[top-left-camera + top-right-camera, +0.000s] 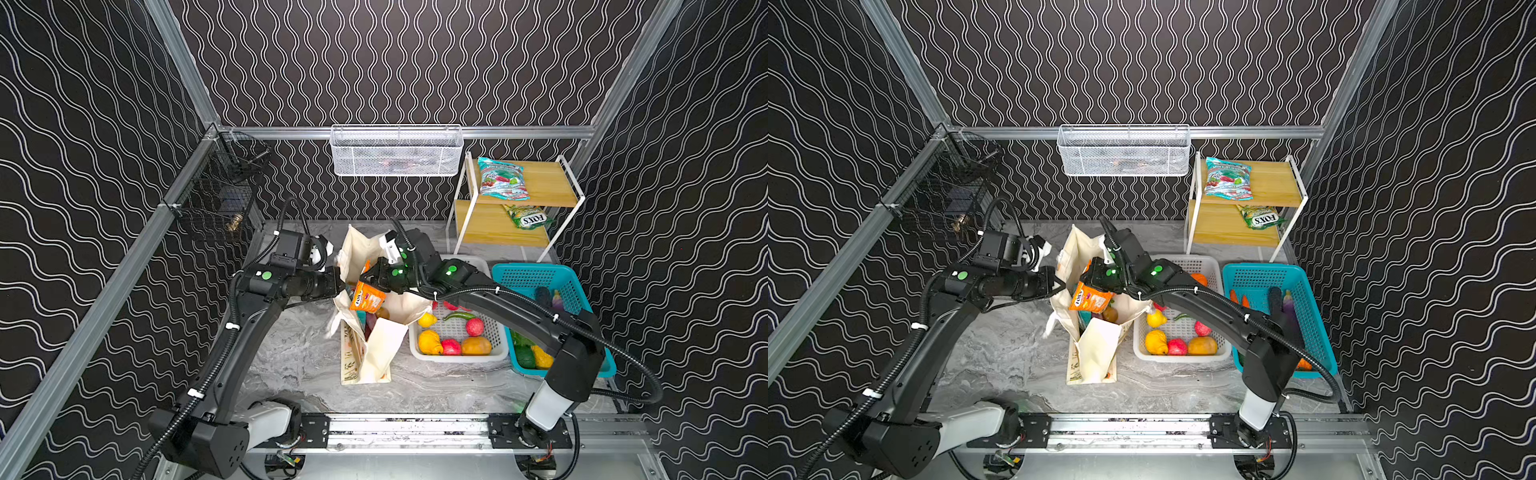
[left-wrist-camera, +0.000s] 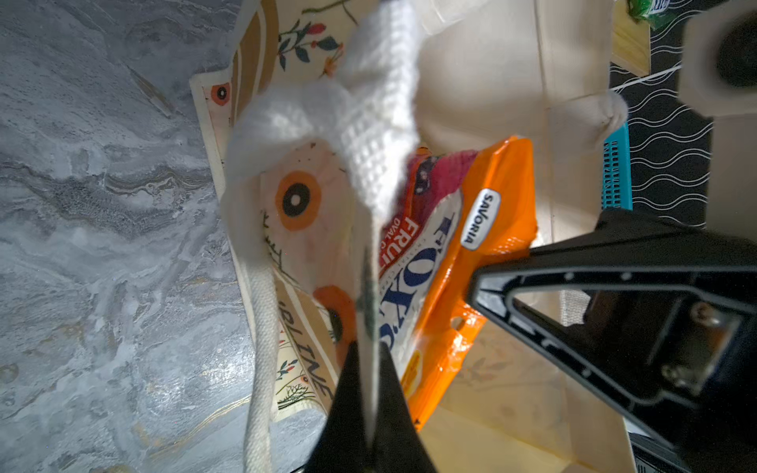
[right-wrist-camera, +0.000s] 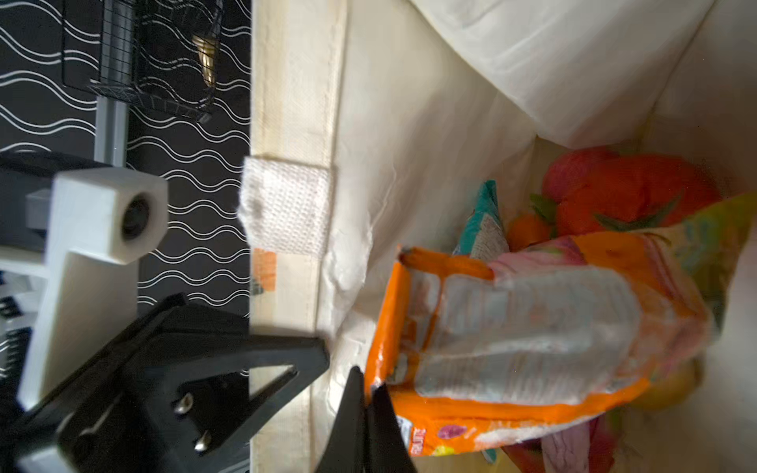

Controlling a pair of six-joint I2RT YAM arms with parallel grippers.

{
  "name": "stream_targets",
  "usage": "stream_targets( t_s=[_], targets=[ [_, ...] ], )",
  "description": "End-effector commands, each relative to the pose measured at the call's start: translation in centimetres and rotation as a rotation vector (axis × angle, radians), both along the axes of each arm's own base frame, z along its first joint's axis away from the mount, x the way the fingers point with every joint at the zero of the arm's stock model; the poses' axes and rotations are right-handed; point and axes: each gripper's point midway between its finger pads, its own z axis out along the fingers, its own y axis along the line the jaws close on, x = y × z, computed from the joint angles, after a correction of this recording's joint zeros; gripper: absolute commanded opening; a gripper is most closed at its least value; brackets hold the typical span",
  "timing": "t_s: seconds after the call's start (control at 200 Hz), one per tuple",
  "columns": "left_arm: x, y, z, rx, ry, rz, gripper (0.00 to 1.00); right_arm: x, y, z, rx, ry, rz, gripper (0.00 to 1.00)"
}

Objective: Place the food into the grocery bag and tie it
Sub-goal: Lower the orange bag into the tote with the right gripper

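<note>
The glossy orange FOX'S packet [image 1: 368, 298] dangles, crinkled, pinched by the right gripper [image 3: 368, 381]; the left gripper [image 2: 368, 356] clamps the rim of the cream floral tote [image 1: 374, 353].

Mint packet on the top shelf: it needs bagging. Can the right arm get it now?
Probably not yet: the right gripper is shut on the orange packet; the mint packet lies uncovered.

we see a cream grocery bag [image 1: 376, 353] with orange flowers and a tan band — an orange packet [image 1: 368, 297], a teal basket [image 1: 536, 272], grey marbled table [image 1: 291, 365], black walls [image 1: 395, 62] with white wavy lines.
</note>
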Motion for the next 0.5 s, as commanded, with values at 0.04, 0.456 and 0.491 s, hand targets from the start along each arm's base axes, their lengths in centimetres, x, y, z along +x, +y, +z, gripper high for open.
stream_targets(
  t_s=[0.04, 0.456, 0.491],
  targets=[
    [-0.3, -0.1, 0.4, 0.002, -0.013, -0.025, 0.0, -0.4, 0.7, -0.7, -0.015, 0.0, 0.039, 0.0],
    [-0.2, -0.2, 0.4, 0.007, -0.002, -0.033, 0.0, 0.6, 2.0, -7.0, -0.195, 0.054, 0.063, 0.0],
    [-0.3, -0.2, 0.4, 0.005, -0.001, -0.035, 0.0, 0.7, 2.1, -7.6, -0.214, 0.058, 0.063, 0.0]
  ],
)
